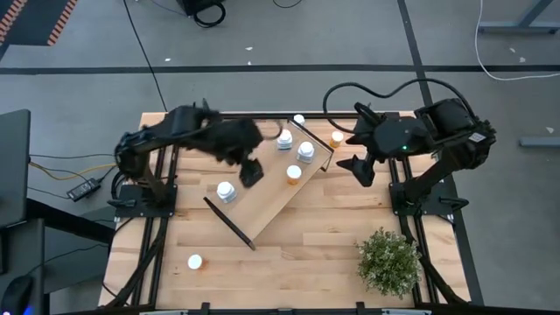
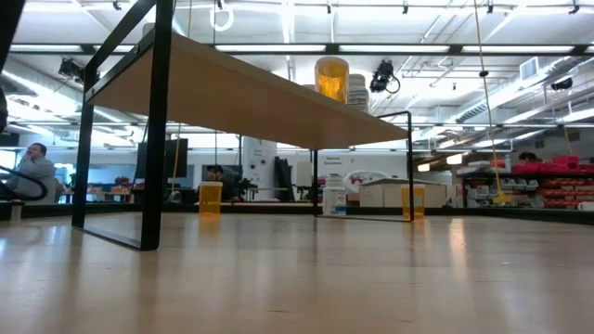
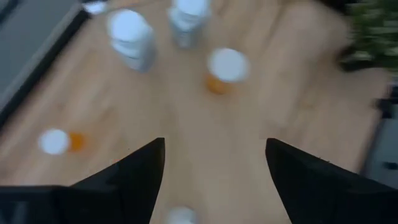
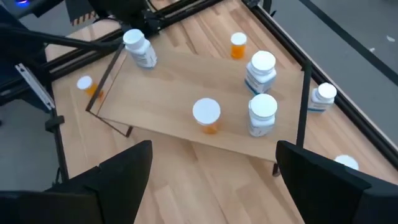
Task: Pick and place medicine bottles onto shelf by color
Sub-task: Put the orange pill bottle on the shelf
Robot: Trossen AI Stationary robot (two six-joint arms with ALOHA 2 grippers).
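Left claw (image 1: pixel 250 171) partly open, empty, above shelf (image 1: pixel 262 206)

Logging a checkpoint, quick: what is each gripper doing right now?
Left gripper: open, empty, above the shelf.
Right gripper: open, empty, near the shelf's far end.

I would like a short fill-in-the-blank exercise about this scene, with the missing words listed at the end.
1. The number of bottles standing on the shelf is ____.
2. The only orange bottle on the shelf has a cap of ____ colour.
3. The left gripper hangs over the shelf with its fingers ____.
4. The potted plant stands on the table nearer to the ____ arm.

Missing words: four; white; open; right
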